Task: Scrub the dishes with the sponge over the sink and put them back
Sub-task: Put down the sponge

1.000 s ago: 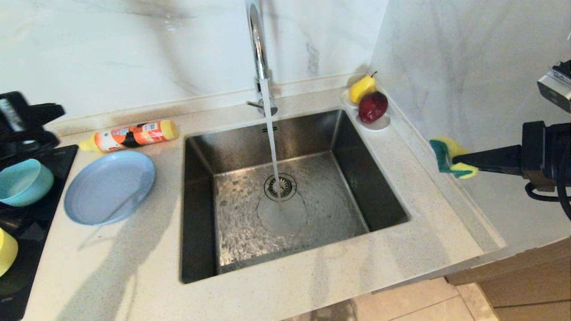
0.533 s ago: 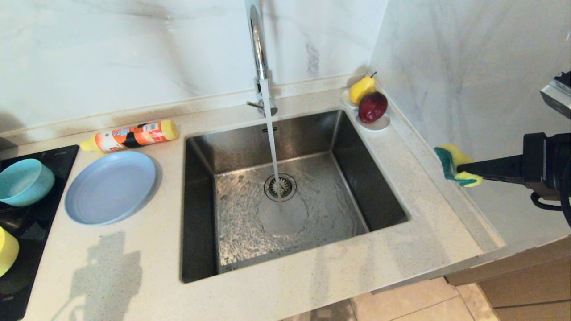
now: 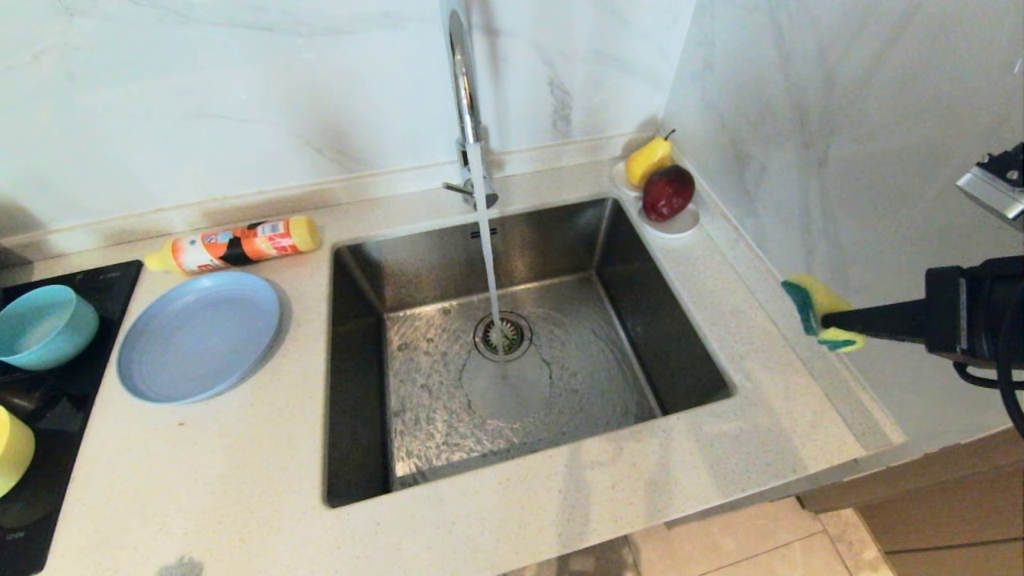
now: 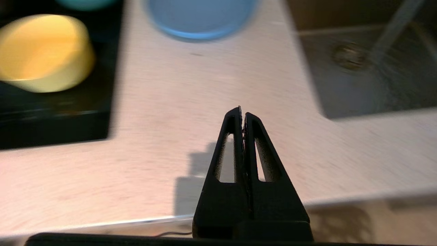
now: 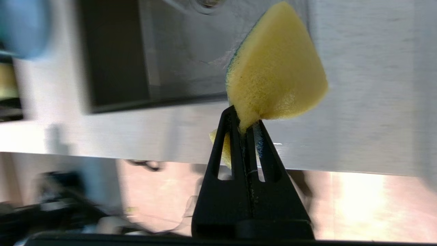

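Note:
My right gripper [image 3: 828, 322] [image 5: 243, 121] is shut on the yellow sponge [image 3: 818, 307] [image 5: 273, 71] with its green layer, held in the air over the counter to the right of the sink [image 3: 704, 352]. Water runs from the faucet [image 3: 464, 88] onto the drain. The grey-blue plate [image 3: 198, 336] [image 4: 201, 17] lies on the counter left of the sink. The teal bowl [image 3: 44, 326] and the yellow-green bowl [image 3: 12, 448] [image 4: 44, 53] sit on the black cooktop [image 3: 56, 400]. My left gripper [image 4: 241, 114] is shut and empty, above the counter's front edge; it is out of the head view.
An orange detergent bottle [image 3: 232, 243] lies behind the plate. A white dish [image 3: 680, 222] with a pear [image 3: 648, 158] and a red apple [image 3: 668, 192] stands at the sink's back right corner. A marble wall [image 3: 840, 120] rises close on the right.
My left arm has drawn back from above the bowls and left the head view. My right gripper has sunk slightly with the sponge and shifted a little to the right.

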Available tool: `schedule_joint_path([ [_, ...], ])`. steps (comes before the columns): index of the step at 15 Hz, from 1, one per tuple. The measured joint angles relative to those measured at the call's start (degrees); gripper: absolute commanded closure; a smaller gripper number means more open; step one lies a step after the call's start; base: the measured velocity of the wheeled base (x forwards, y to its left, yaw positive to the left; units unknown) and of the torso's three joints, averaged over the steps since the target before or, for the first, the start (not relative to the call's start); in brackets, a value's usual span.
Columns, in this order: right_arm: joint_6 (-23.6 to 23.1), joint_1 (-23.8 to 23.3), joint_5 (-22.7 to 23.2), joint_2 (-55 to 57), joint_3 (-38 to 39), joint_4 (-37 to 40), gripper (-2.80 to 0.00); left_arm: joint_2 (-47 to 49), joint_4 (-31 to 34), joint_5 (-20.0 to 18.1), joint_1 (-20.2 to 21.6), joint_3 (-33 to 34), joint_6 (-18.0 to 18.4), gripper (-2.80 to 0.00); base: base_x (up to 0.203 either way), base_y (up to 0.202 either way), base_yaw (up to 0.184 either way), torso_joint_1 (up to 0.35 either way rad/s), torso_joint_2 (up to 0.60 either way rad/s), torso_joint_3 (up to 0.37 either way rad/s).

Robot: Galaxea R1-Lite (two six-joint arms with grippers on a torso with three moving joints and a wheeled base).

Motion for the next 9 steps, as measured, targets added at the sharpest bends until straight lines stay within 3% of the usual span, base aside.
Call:
schedule_joint_path([
  [3, -3.23, -0.1, -3.88, 0.46, 1.71, 0.06, 0.0, -1.67, -0.77, -5.47, -0.02, 1.37, -0.1, 0.0, 0.0, 0.0, 0.0, 0.0, 0.0, 0.0],
  [6, -9.36, -0.99, -7.49, 1.21, 4.79, -0.4, 0.0, -2.13, -0.79, -5.68, -0.02, 1.7, -0.5, 0.0, 0.0, 0.0, 0.0, 0.0, 0.0, 0.0],
  [9, -13.16, -1.11, -8.26, 2.01, 6.44, -0.56, 0.0, -2.19, -0.75, -5.69, -0.02, 1.78, -0.5, 0.0, 0.0, 0.0, 0.0, 0.0, 0.0, 0.0],
])
